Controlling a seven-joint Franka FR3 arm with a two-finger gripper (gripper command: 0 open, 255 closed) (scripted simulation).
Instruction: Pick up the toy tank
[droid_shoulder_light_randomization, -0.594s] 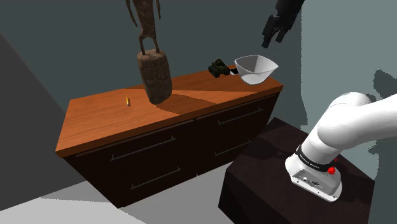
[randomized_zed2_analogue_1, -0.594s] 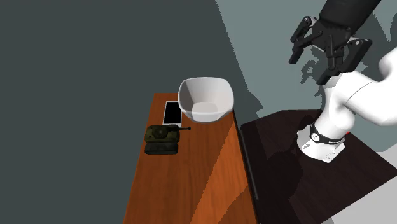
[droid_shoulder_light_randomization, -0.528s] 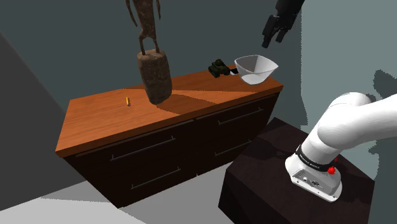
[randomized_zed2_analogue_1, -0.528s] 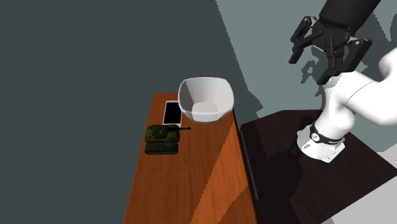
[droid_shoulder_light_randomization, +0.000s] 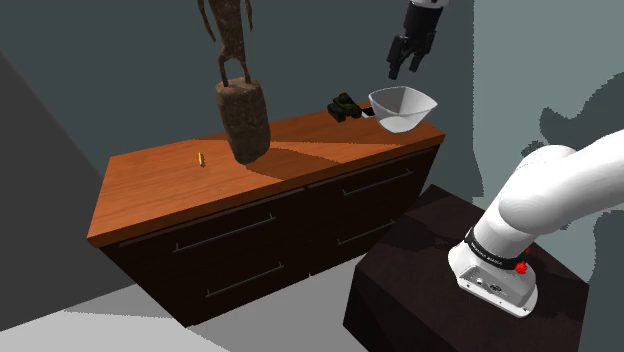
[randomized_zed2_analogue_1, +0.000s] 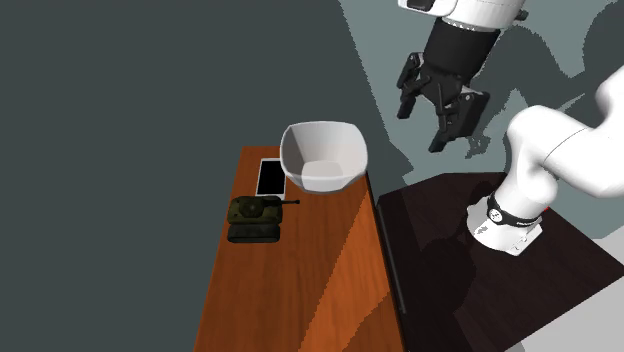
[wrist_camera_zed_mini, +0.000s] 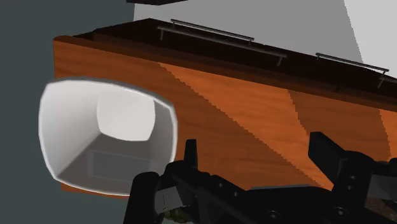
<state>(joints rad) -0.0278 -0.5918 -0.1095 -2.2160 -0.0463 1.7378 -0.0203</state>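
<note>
The toy tank is small and dark olive green, standing on the wooden dresser top beside a white bowl. My black gripper hangs open in the air with nothing between its fingers. It is above the bowl's rim in the shoulder view, higher than the tank and off to that view's right of it. In the wrist view the bowl lies just past one finger, and the orange-brown top stretches beyond.
A tall dark statue stands mid-dresser. A small yellow object lies toward the shoulder view's left. A flat white-framed slab lies behind the tank near the wall. Drawers with bar handles face the dark stand.
The gripper has swung from beyond the dresser's end toward the bowl, leftward in both exterior views, and the white wrist now shows above it. Tank and bowl have not moved.
</note>
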